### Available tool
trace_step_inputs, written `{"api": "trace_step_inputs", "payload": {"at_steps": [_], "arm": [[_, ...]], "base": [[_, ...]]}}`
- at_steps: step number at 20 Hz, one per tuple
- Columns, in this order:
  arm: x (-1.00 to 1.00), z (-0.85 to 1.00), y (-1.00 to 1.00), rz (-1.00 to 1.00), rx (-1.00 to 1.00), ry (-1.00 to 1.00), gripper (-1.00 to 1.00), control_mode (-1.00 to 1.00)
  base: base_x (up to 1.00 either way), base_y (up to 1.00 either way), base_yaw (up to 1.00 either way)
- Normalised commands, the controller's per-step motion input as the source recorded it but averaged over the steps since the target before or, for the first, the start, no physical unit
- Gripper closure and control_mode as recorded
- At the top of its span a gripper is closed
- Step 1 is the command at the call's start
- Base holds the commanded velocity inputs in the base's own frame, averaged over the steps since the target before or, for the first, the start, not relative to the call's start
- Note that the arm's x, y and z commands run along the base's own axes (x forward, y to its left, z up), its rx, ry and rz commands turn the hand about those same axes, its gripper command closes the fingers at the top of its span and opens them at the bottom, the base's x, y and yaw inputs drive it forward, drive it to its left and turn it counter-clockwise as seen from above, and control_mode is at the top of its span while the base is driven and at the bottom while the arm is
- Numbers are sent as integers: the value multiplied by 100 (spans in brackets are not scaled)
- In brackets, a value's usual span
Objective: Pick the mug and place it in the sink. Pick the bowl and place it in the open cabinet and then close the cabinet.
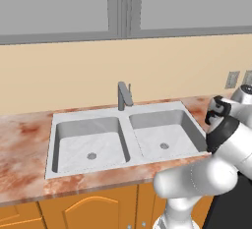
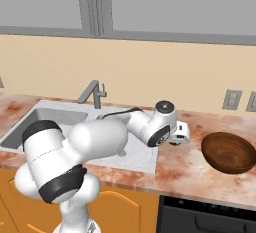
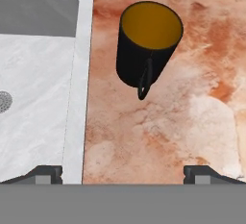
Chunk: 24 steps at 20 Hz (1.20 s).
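In the hand view, the gripper (image 3: 123, 175) hangs over the marbled tabletop (image 3: 158, 136) with its jaws spread wide and grasping nothing. Just beyond the dark tips stands the mug (image 3: 146, 45), upright, black outside and orange-yellow inside, its handle turned toward the camera; it sits on the tabletop just beside the rim of the sink (image 3: 43, 98). In the right base view, the bowl (image 2: 229, 152) rests on the tabletop, well apart to the right of the arm. Farther back, the faucet (image 2: 92, 93) rises behind the basins.
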Motion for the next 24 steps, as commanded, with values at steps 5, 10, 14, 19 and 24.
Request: {"api": "trace_step_inputs", "payload": {"at_steps": [5, 10, 14, 19, 24], "arm": [[14, -7, -7, 0, 0, 0, -100, -100], [16, -4, -9, 0, 0, 0, -100, -100], [16, -6, -10, 0, 0, 0, -100, -100], [12, -8, -7, 0, 0, 0, -100, -100], [12, -10, -6, 0, 0, 0, -100, -100]], "base": [[0, 0, 0], [0, 0, 0], [0, 0, 0], [0, 0, 0], [0, 0, 0]]}}
